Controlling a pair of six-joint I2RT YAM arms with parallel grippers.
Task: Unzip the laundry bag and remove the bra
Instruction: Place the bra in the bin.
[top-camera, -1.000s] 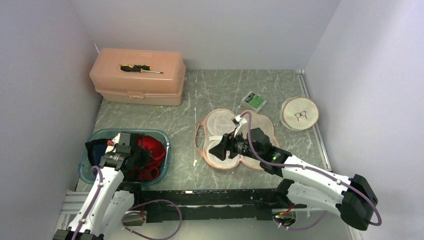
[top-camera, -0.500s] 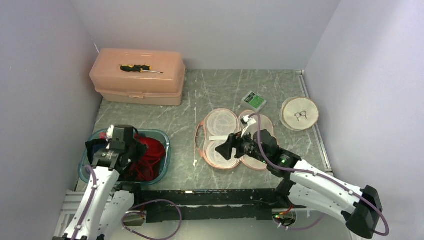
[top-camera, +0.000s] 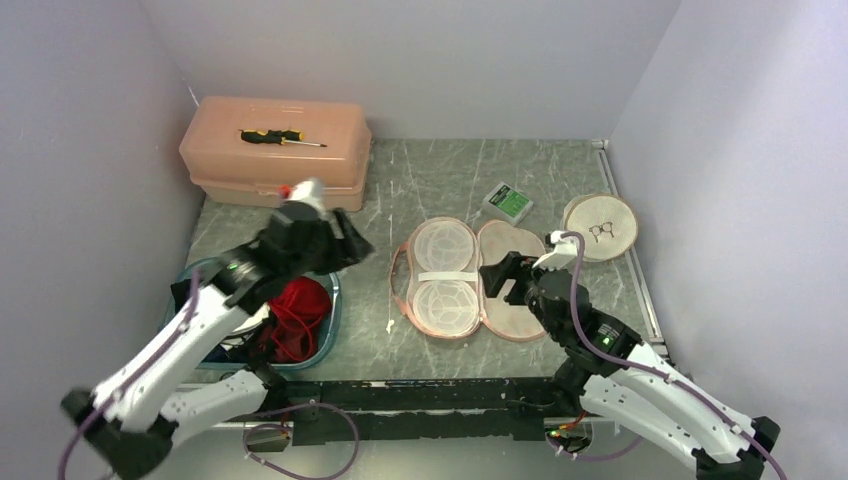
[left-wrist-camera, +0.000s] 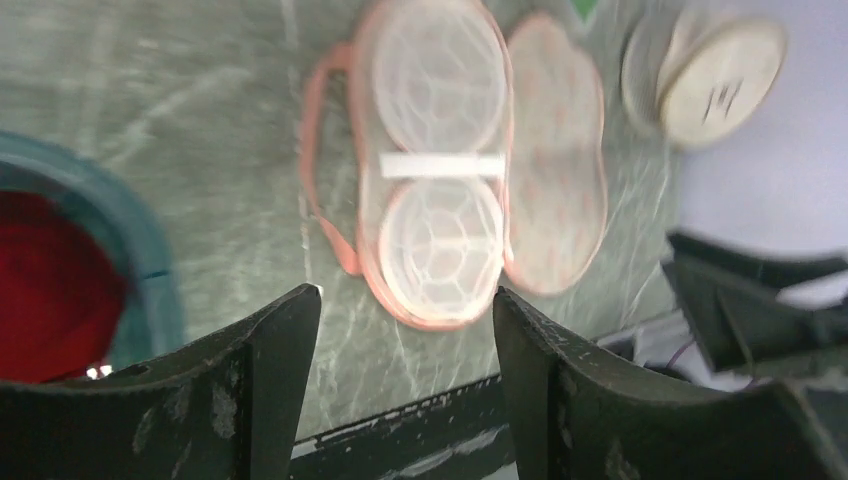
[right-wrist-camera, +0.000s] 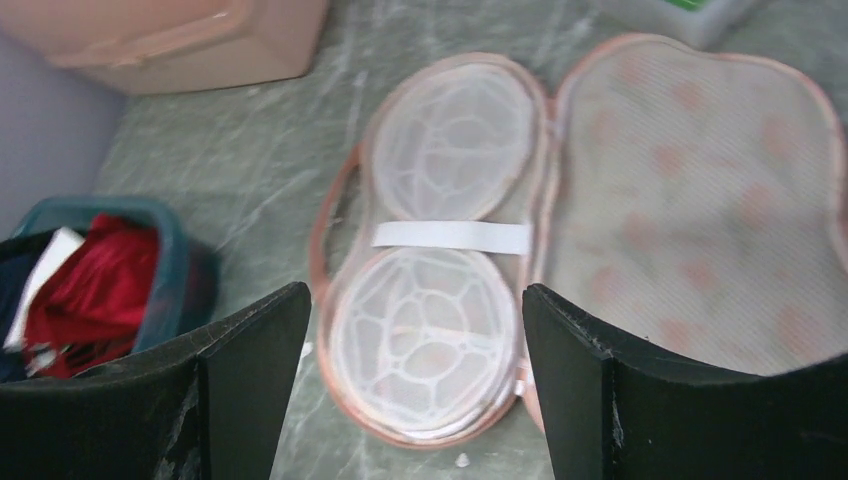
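Top view: the bra (top-camera: 300, 305) lies in the teal bin (top-camera: 335, 305) just behind the left gripper (top-camera: 352, 243), with the laundry bag (top-camera: 470, 280) open ahead. Left wrist: fingers (left-wrist-camera: 280, 380) parted, holding nothing. Right wrist: right gripper (right-wrist-camera: 415, 295) parted, empty, bag directly ahead.

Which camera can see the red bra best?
The top view. There the bra lies as a whole red heap in the teal bin, with thin straps showing. The right wrist view shows only part of it, low at the left side. The left wrist view catches just a blurry red patch at the frame's edge.
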